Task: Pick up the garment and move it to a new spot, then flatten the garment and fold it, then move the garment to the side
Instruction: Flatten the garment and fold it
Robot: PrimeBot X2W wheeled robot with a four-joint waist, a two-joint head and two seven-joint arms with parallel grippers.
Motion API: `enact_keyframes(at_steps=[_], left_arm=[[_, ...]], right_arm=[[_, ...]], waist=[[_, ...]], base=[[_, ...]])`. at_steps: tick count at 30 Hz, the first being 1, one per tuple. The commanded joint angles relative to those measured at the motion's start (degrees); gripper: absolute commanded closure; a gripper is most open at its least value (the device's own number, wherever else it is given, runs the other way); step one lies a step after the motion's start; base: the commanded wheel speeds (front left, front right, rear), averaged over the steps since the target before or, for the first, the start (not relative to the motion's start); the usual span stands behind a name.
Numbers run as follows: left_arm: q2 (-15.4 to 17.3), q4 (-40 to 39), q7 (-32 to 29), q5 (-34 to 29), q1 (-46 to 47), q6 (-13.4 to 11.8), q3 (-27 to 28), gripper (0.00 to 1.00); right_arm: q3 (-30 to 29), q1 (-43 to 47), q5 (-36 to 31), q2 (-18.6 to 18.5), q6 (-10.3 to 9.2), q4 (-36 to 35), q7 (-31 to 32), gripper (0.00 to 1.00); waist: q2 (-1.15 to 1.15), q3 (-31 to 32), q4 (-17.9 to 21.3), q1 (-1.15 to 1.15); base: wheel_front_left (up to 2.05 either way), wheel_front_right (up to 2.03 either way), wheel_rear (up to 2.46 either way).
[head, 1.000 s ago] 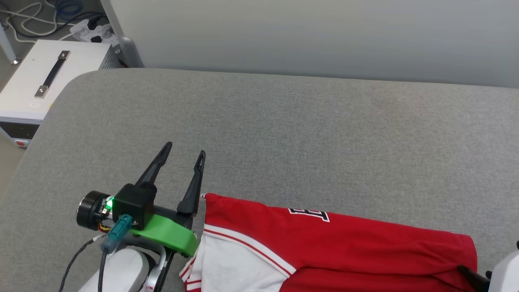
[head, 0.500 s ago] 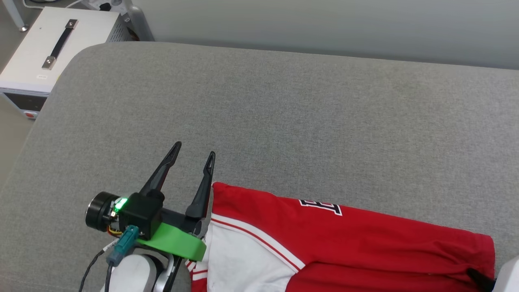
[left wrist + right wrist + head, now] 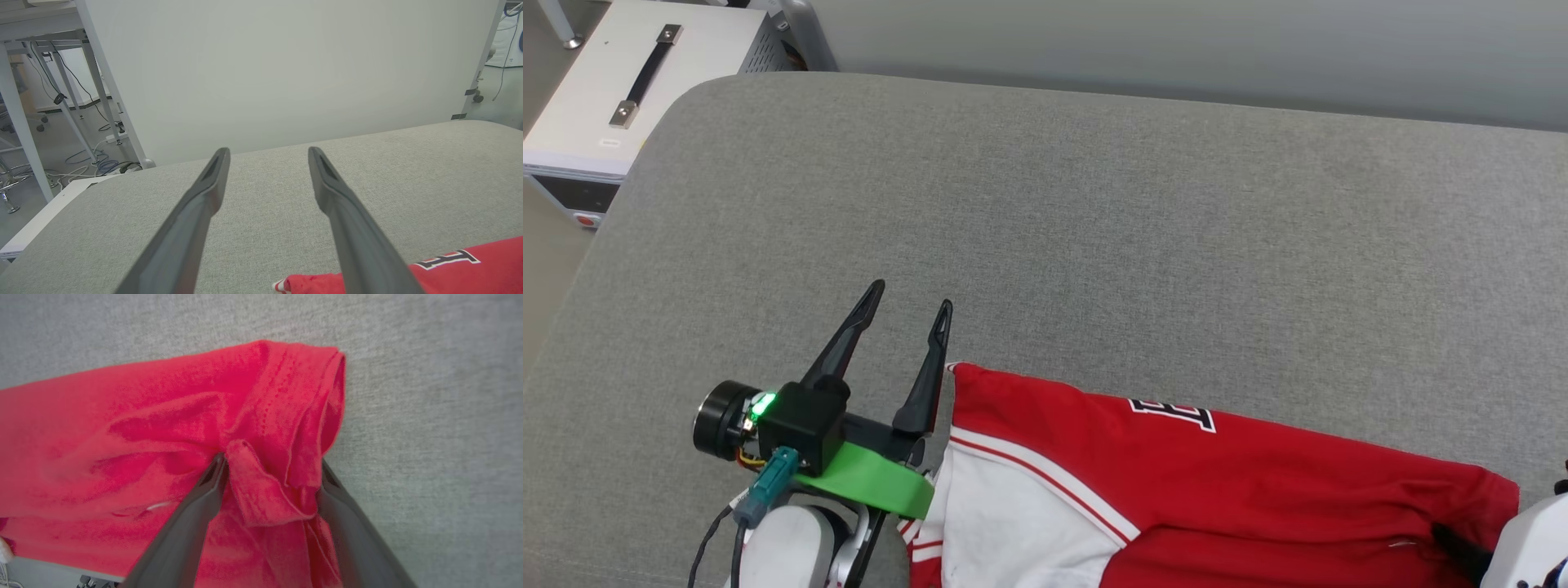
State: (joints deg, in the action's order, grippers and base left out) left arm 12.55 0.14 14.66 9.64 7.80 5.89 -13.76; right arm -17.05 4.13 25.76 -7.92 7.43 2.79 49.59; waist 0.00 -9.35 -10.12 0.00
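Last second: the head camera tilted, both grippers lowered and stayed wide. Garment [image 3: 1258, 490] lies on the grey counter [image 3: 1094, 245]. Left gripper [image 3: 910, 294] empty, just beside garment's sleeve-end corner. Right gripper [image 3: 271, 460] straddles a fold at garment's hem end, unclamped: pre-grasp or post-release, can't tell

Dark tapered fingers [image 3: 844, 343], green bracket [image 3: 874, 486], pale forearm [image 3: 784, 547]
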Motion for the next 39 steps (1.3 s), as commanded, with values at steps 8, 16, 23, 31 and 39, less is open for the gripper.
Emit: enact_keyframes(at_steps=[8,16,23,31,39], left_arm=[[-1.07,1.24,0.33,-1.02,-1.61,1.17,1.5,0.0],[-1.17,1.7,0.34,-1.04,-2.13,1.48,2.16,0.0],[-1.33,1.83,0.34,-1.02,-2.24,1.56,2.57,0.0],[-1.37,2.15,0.34,-0.68,-2.64,1.58,2.37,0.0],[-1.49,2.43,0.34,-0.11,-3.79,1.59,2.48,0.0]], right_arm=[[3.94,0.18,1.98,0.58,0.06,3.55,-1.66,1.0],[4.01,-0.57,1.69,-3.67,0.06,4.89,-8.12,1.0],[1.16,-1.42,-0.15,-8.78,0.06,6.77,-11.12,1.0],[-2.86,-2.9,-2.66,-12.42,0.06,9.02,-12.21,1.0],[-2.17,-0.86,-0.7,-10.73,0.06,4.94,-10.21,1.0]], waist=[[0.0,1.28,0.55,0.0],[0.0,2.85,1.32,0.0],[0.0,3.53,1.82,0.0],[0.0,4.74,2.27,0.0],[0.0,6.91,2.98,0.0]], base=[[0.0,0.0,0.0],[0.0,0.0,0.0],[0.0,0.0,0.0],[0.0,0.0,0.0],[0.0,0.0,0.0]])
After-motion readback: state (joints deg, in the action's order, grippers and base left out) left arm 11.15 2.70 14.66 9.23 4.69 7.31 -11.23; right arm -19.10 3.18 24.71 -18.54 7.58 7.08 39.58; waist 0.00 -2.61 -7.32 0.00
